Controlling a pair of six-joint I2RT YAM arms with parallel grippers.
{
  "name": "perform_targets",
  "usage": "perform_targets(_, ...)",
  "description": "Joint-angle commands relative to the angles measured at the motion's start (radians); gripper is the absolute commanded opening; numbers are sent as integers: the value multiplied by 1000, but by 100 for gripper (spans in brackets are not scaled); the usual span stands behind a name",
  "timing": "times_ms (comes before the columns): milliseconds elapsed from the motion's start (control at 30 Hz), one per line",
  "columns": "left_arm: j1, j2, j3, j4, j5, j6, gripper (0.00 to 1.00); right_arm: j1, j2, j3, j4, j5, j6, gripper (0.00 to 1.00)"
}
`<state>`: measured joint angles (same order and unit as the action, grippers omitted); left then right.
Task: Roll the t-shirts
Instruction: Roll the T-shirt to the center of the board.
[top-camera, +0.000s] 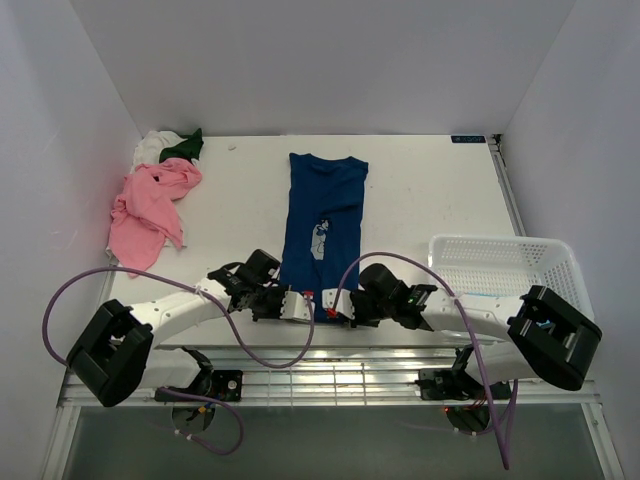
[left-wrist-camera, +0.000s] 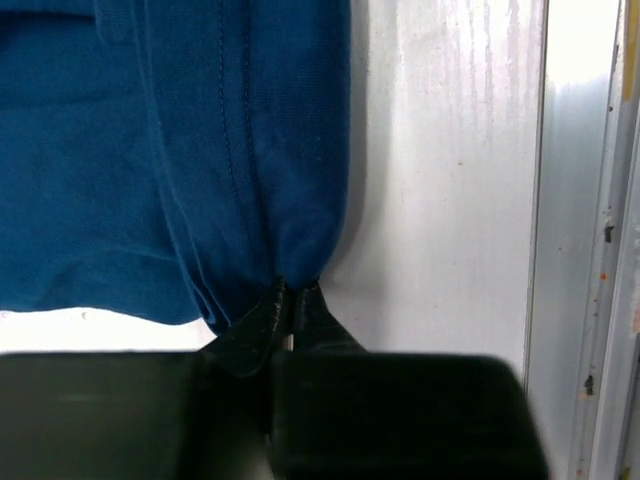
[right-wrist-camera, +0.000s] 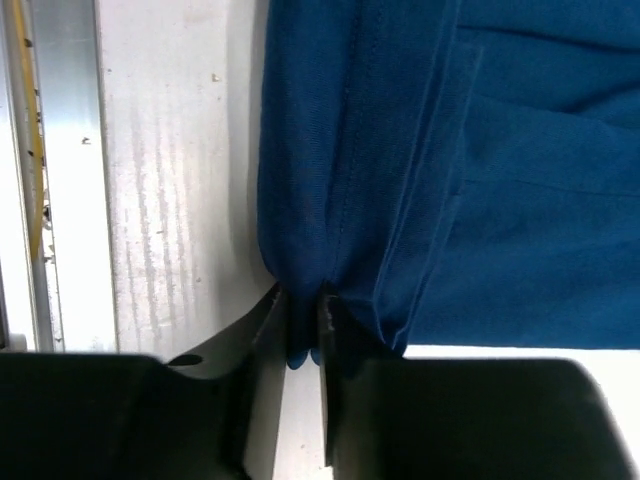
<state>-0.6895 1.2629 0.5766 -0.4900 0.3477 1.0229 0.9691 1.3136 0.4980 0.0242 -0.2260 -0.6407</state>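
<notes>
The dark blue t-shirt (top-camera: 322, 225) lies folded into a long strip at mid-table (top-camera: 430, 190), its near hem toward the arms. Expect light, limp cloth that slips and sags; take hold at the hem corners. The left gripper (left-wrist-camera: 290, 305) and right gripper (right-wrist-camera: 303, 325) are each nearly closed, pinching one hem corner.

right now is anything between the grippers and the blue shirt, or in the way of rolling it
Nothing visible. The left gripper and right gripper pinch the blue t-shirt at its near hem; the pink t-shirt and basket lie off to either side.
</notes>
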Motion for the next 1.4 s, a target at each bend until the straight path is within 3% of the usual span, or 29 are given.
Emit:
perform_targets(0, -4, 7, 43, -7, 17, -30, 0, 0, 21, 63, -59, 8, 1, 19)
perform_targets(100, 7, 24, 109, -117, 48, -64, 0, -9, 9, 126, -160, -10, -2, 12)
perform_targets(233, 76, 1, 169, -271, 167, -60, 0, -33, -66, 136, -251, -204, -42, 10)
perform_targets(400, 102, 21, 238, -520, 295, -6, 0, -35, -137, 114, -331, -320, -56, 8)
perform_targets(600, 102, 64, 287, -646, 332, 48, 0, -50, -126, 125, -429, -435, -45, 8)
perform_targets(733, 156, 189, 354, -688, 353, 72, 0, -145, -94, 128, -423, -522, -13, 8)
perform_targets(967, 212, 394, 497, -722, 464, 2, 0, -190, -10, 163, -351, -475, 59, 9)
perform_targets(1200, 272, 512, 552, -710, 389, -4, 0, -257, 25, 169, -288, -391, 159, 16)
perform_targets(1367, 272, 567, 620, -705, 387, -46, 0, -259, 50, 191, -268, -299, 235, 33)
